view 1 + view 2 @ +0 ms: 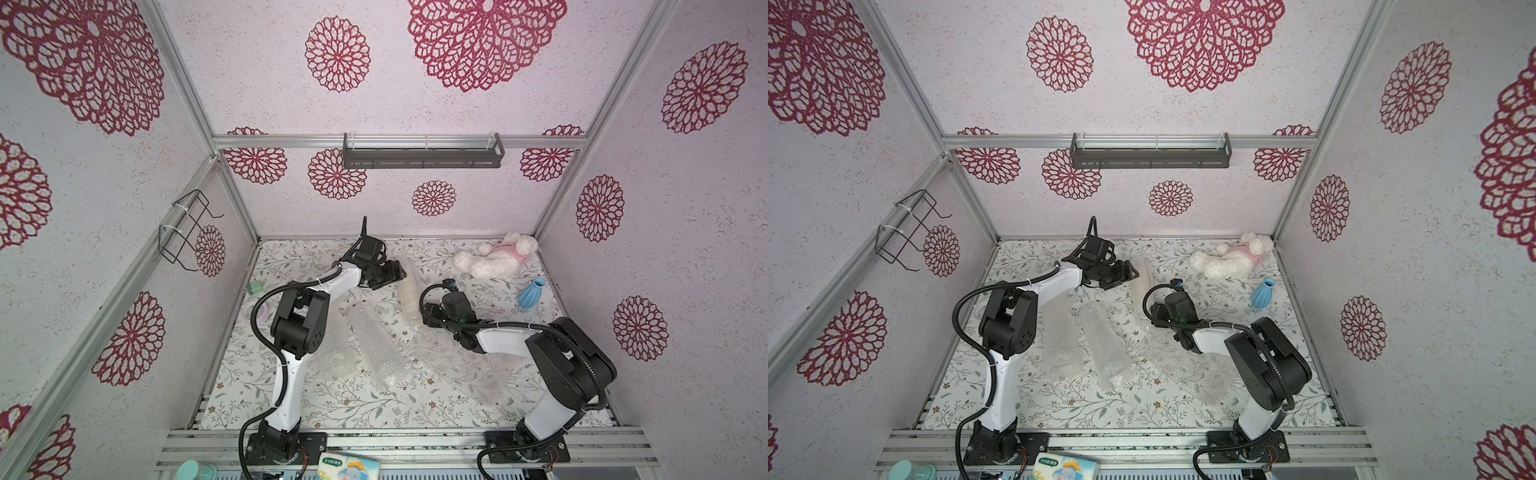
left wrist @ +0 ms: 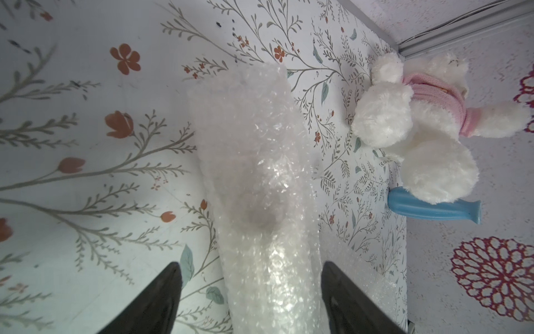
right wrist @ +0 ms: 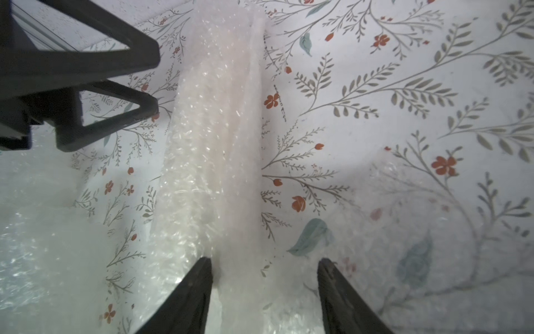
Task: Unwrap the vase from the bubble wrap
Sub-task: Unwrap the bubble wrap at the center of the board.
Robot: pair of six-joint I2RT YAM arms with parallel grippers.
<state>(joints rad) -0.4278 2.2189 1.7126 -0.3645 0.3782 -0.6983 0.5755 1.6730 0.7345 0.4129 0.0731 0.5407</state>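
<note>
Where the bench lies nearest the arm bases, loose sheets of bubble wrap are spread flat, holding nothing. Just beyond them you find the right hand, its fingers apart and set astride the near end of the wrapped roll. One finger lies against the wrap and the other stands clear, so nothing is clamped. The roll lies flat on the bench, its long axis running near to far, straight out ahead of the right hand. A dim grey form shows through the wrap in the left wrist view, probably the vase. Toward the roll's far end the left hand sits at its left side, fingers likewise apart with the roll between them, unclamped. Both hands are at the roll. Judge the right better placed to pin the end while the left seeks the free edge. Farthest off, well apart, are a bare blue vase and a plush toy.
</note>
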